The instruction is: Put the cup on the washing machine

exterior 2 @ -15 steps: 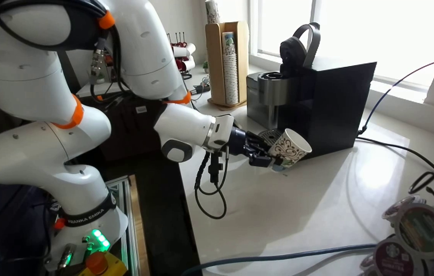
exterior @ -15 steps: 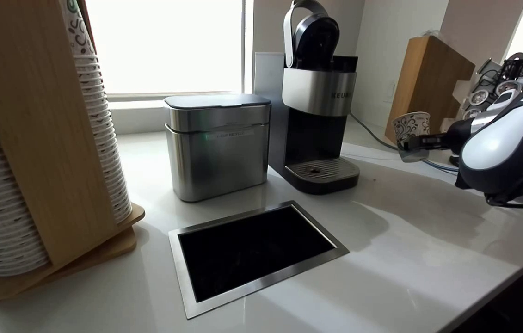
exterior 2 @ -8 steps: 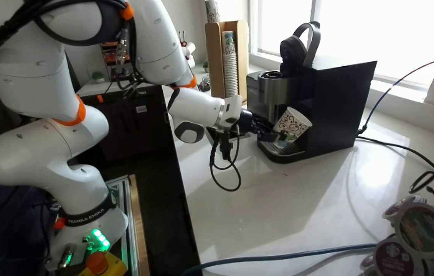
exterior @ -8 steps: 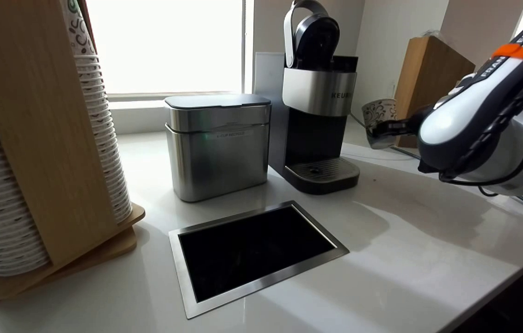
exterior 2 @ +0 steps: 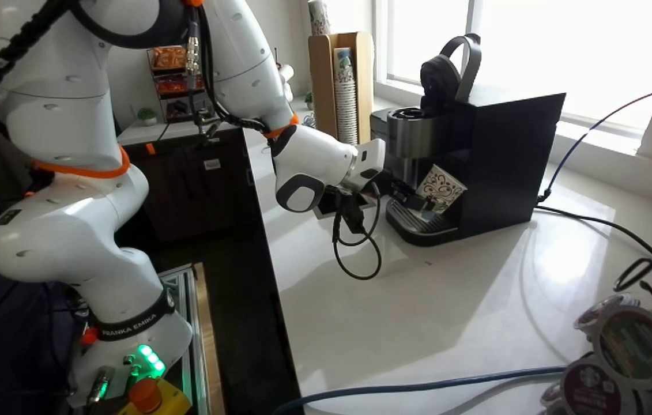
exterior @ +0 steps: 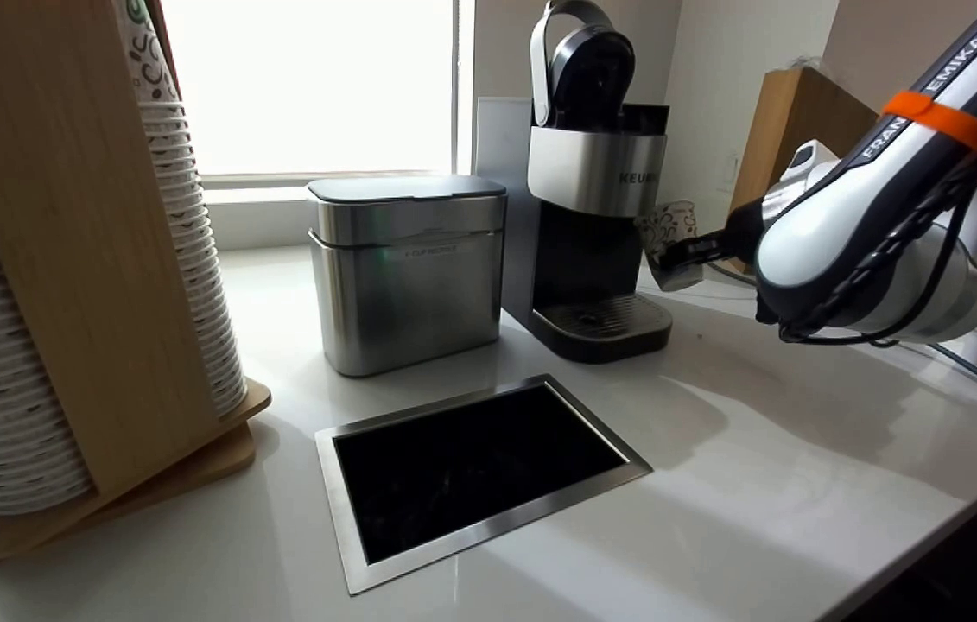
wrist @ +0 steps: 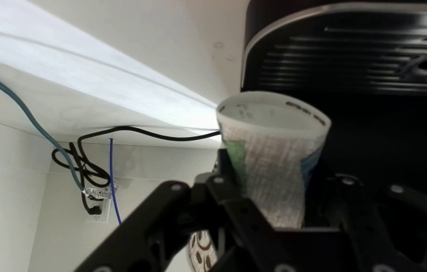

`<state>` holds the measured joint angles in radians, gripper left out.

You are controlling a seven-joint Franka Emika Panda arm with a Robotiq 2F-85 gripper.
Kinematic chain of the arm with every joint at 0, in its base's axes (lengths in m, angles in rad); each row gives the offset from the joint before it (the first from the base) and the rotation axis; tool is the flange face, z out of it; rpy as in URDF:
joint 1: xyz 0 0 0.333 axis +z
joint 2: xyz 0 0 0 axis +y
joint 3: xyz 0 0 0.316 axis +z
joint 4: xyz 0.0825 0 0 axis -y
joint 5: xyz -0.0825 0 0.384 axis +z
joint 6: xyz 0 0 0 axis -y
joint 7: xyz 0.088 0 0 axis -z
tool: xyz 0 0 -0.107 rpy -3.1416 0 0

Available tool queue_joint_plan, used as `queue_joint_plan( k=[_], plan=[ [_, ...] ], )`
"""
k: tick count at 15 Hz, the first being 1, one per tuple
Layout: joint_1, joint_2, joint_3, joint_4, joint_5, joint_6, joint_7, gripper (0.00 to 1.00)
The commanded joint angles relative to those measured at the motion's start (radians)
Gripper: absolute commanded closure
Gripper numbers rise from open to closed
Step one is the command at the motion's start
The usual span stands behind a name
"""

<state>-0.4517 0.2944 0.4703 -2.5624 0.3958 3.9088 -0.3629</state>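
Got the cup (wrist: 273, 162) clamped in the gripper (wrist: 272, 177), pinched from both sides around the lower half. Leaning quite a bit, wide end up and away from the gripper, and held in midair, not resting on anything yet. Just turned a little too: now showing the rim (exterior 2: 451, 176) nearly edge-on in an exterior view, versus the open mouth visible half a second ago. Next out, the drip tray (exterior 2: 409, 223): lined up behind the cup's bottom in an exterior view, but only near one corner in the wrist view. Can't really tell whether right over the tray or just beside it. Right behind that, the coffee maker (exterior: 596, 173), presumably the task's "washing machine". Closed most of the gap over the last second, going from clear of the coffee maker to overlapping its edge in an exterior view. So, mostly done with carrying, by the look of it; not started on placing. Probably calls for easing in further over the tray, straightening up, then lowering before letting go. Could bump the coffee maker on the way in, or topple if released leaning. Farther off, no change worth mentioning: same steel bin (exterior: 410, 276) beside the coffee maker, same wooden cup rack (exterior 2: 321, 98) beyond.
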Motion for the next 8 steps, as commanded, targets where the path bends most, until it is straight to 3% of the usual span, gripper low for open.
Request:
queue_joint_plan(
  k=[1, 3, 4, 5, 6, 8],
  plan=[
    [0.180, -0.027, -0.192, -0.009, -0.056, -0.020, 0.085, 0.51],
    [0.177, -0.024, -0.182, -0.007, -0.056, -0.021, 0.079, 0.51],
    [0.176, -0.024, -0.182, -0.007, -0.056, -0.021, 0.078, 0.76],
    [0.073, 0.031, -0.029, 0.020, 0.062, 0.038, -0.053, 0.76],
    [0.133, 0.049, -0.066, 0.035, 0.110, 0.065, -0.069, 0.76],
    [0.183, 0.103, -0.052, 0.066, 0.150, 0.146, -0.091, 0.76]
  ],
)
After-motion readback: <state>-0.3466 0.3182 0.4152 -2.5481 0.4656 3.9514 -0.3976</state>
